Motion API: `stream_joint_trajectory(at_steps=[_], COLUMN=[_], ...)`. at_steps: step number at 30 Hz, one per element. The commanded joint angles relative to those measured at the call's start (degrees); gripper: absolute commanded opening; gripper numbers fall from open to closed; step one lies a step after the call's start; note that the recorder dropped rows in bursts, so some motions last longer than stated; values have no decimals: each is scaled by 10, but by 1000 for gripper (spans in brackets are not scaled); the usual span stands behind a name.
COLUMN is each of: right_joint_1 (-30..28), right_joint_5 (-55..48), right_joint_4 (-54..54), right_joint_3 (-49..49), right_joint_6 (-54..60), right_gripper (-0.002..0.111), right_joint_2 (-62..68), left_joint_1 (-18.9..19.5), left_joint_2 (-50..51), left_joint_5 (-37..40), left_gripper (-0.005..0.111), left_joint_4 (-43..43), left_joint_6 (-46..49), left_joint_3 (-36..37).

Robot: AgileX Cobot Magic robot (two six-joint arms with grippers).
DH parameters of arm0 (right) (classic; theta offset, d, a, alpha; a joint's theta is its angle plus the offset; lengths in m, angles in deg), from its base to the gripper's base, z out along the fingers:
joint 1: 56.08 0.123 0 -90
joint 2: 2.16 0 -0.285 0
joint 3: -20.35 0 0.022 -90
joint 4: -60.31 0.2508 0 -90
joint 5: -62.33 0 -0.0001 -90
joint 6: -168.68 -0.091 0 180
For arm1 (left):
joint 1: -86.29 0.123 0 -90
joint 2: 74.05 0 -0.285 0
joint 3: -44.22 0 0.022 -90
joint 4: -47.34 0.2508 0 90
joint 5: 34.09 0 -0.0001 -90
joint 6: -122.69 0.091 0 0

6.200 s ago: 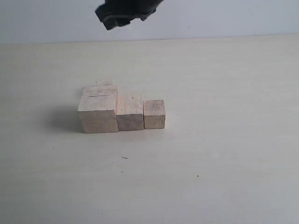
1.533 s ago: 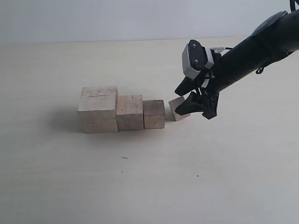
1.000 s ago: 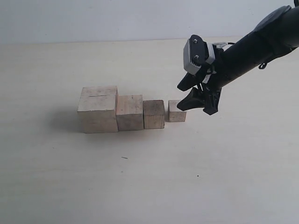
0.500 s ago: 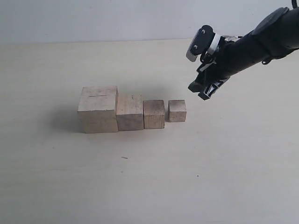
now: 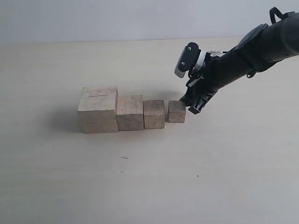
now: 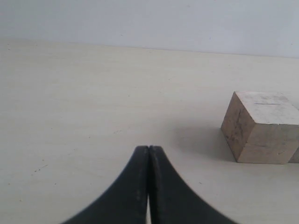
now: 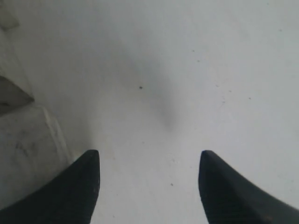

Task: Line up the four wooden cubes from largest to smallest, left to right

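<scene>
we see the four cubes in a row on the table, largest to smallest from left to right: the largest cube, the second, the third and the smallest. the first three stand side against side; the smallest sits just beside the third, with a thin gap. a dark slit marks the top of the largest cube. the right claw hangs low, just right of the smallest, spread and holding nothing; whether it touches we cannot tell. the left claw is pressed together, empty, with the largest cube well off to its right.
</scene>
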State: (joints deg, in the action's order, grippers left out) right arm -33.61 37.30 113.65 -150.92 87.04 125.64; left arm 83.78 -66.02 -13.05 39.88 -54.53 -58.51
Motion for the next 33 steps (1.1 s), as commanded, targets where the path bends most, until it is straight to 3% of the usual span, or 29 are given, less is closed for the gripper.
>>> stream_joint_trajectory(at_steps=[1,33], right_joint_1=[2,2], right_joint_5=[-6,-38], right_joint_4=[-15,71], right_joint_3=[1,1], right_joint_6=[2,86], right_gripper=[59,59], right_joint_2=[-2,-2], left_joint_1=[-4,-4], left_joint_2=[-2,-2], left_joint_5=[-4,-4], left_gripper=[0,0], left_joint_4=[-2,-2], left_joint_6=[-1,-1], left_joint_3=[0,0])
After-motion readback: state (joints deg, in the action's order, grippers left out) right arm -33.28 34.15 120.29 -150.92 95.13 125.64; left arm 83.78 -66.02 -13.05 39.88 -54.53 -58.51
